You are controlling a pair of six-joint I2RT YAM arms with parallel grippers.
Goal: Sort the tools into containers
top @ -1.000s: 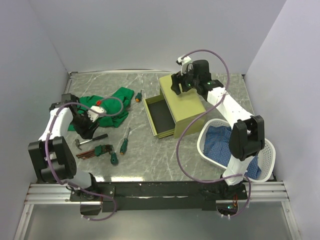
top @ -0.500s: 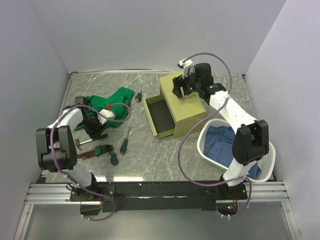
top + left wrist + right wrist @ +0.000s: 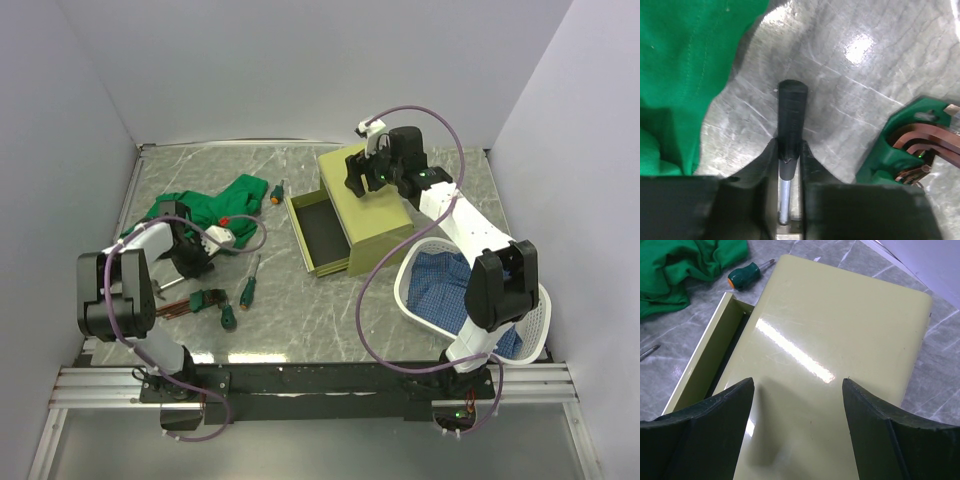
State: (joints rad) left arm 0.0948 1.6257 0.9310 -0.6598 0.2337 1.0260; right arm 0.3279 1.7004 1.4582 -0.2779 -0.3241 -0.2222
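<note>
Left of the chest (image 3: 378, 210), close to the bench's (image 3: 300, 335) left edge, the left pincer (image 3: 788, 152) pinches the hammer (image 3: 791, 112) by its black handle. Only the wrist view shows that; from above the arm hides most of it. The hex keys (image 3: 900, 150) lie just beside it, with the green cloth (image 3: 685, 75) on its other side. The right pincer (image 3: 797, 390) hangs spread over the chest's lid. The open drawer (image 3: 715, 357) juts left, and a screwdriver (image 3: 745, 276) lies past its far corner — open bench shows in front of the drawer.
</note>
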